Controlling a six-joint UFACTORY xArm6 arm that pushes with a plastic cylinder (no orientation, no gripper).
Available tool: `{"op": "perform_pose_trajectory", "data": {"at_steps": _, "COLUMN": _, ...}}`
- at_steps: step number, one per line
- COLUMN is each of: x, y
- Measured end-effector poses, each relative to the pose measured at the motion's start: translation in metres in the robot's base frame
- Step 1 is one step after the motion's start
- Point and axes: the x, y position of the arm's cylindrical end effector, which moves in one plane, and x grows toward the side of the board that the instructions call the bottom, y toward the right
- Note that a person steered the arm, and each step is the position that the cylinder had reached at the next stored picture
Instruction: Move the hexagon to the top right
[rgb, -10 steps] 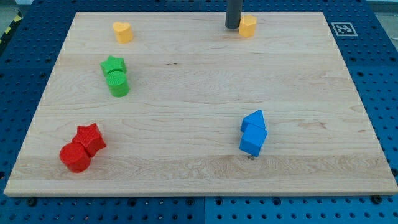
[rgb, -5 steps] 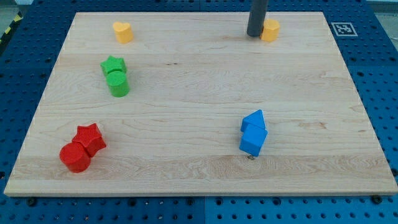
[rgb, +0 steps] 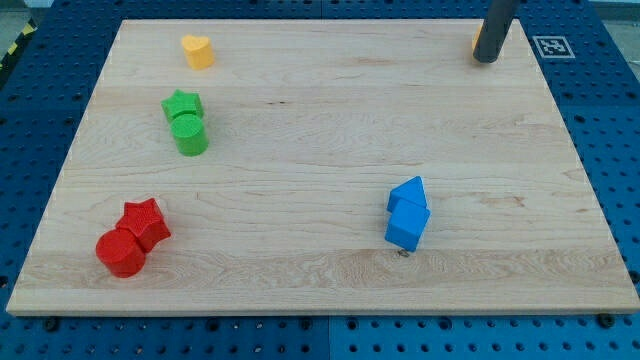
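The yellow hexagon is near the board's top right and is almost wholly hidden behind my dark rod; only a thin yellow strip shows at the rod's left edge. My tip rests on the wooden board right at the hexagon, in front of it in the camera view. I cannot tell whether the two touch.
A yellow heart lies at the top left. A green star touches a green cylinder below it. A red star and a red cylinder sit at the bottom left. Two blue blocks touch at the lower right.
My rod has moved right along the top edge, and the yellow hexagon went right with it. The hexagon has gone from the rod's right side to mostly hidden behind it.
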Motion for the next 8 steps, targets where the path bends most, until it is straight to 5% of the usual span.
{"op": "perform_pose_trajectory", "data": {"at_steps": 2, "x": 0.005, "y": 0.037}}
{"op": "perform_pose_trajectory", "data": {"at_steps": 8, "x": 0.019, "y": -0.020}}
